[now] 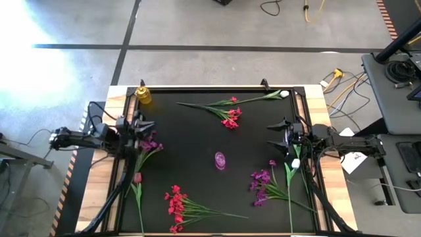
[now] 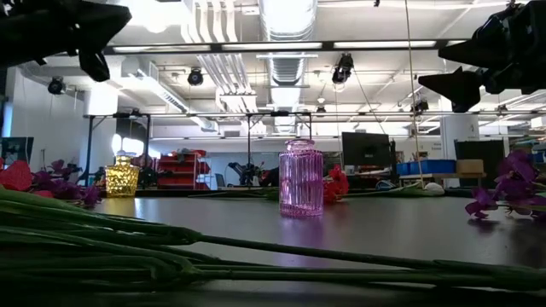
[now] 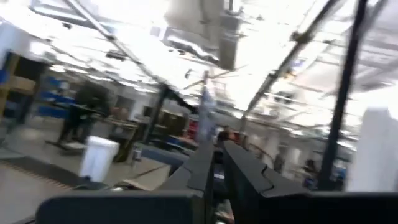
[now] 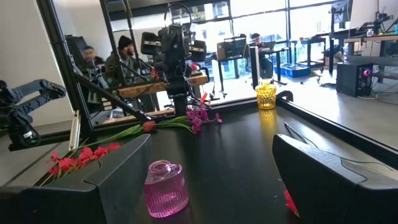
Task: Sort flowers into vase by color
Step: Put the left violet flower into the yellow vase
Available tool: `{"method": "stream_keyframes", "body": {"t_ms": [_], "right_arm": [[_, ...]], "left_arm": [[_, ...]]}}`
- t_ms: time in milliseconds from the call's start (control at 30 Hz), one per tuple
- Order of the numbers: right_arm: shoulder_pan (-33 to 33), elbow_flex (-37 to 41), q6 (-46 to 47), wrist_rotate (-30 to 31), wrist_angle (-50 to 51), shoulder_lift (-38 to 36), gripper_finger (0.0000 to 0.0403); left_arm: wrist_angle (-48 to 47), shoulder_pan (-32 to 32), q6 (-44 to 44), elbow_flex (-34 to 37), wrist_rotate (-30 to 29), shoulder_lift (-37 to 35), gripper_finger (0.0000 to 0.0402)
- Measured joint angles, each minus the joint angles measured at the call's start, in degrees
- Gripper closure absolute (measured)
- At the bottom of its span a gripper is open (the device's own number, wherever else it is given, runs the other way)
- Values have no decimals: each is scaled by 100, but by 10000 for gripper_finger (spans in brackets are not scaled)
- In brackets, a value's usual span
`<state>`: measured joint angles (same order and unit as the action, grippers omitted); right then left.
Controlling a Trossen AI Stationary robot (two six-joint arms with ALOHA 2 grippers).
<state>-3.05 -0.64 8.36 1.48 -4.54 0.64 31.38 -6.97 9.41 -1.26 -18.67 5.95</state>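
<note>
A: What is laid out on the black table (image 1: 197,141)?

B: A pink ribbed vase (image 1: 220,160) is set near the middle, and a yellow vase (image 1: 143,95) at the far left corner. The flowers are scattered flat around them: a red-pink cluster (image 1: 231,117) toward the far edge, another red-pink bunch (image 1: 176,204) at the near edge, a purple spray (image 1: 262,182) at the near right, a second purple spray (image 1: 150,143) at the left, a dark red bud (image 1: 137,178) below it, and a white bud (image 1: 283,94) at the far right corner. Nothing is seen inside either vase.

A: And the arms?

B: The left gripper (image 1: 140,126) is held above the left side of the table, near the purple spray there; its fingers (image 3: 239,174) are seen nearly closed together, with nothing held. The right gripper (image 1: 284,135) is held above the right side, its fingers (image 4: 336,171) spread wide and empty.

A: Which step is judged to be in hand?

B: The very start, it seems: no flower is yet picked. A stem must next be chosen, probably the spray nearest a gripper, and a descent made onto it, pinching the thin stem off the flat surface.
</note>
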Motion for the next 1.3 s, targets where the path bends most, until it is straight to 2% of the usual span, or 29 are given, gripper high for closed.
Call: {"method": "stream_keyframes", "body": {"t_ms": [167,267,333,400,600,667,767,833,933,1167,1300], "right_arm": [[2,-1,-1,0,0,-2,76],[2,-1,-2,0,0,0,76],[2,0,0,0,0,-2,76],[2,0,-2,0,0,0,76],[2,-1,0,0,0,0,76],[2,-2,0,0,0,0,76],[2,-2,0,0,0,0,76],[2,0,0,0,0,0,76],[2,0,-1,0,0,0,76],[2,-1,0,0,0,-1,76],[2,0,0,0,0,0,76]], "left_arm": [[128,3,-11,-148,-22,858,381],[-392,5,11,-564,-31,1475,381],[-1382,12,144,-1000,-35,1859,380],[-2744,14,668,-1563,-34,2266,377],[-7396,16,3436,-3196,-35,3649,373],[-8555,16,4241,-3557,13,4096,373],[-9746,16,4831,-3883,445,4704,368],[-10165,16,5079,-3923,768,5031,358],[-10267,12,5167,-3879,1203,5459,328],[-10252,18,5582,-3960,1278,6395,227],[-10225,158,5663,-3965,1651,6988,194]]}}
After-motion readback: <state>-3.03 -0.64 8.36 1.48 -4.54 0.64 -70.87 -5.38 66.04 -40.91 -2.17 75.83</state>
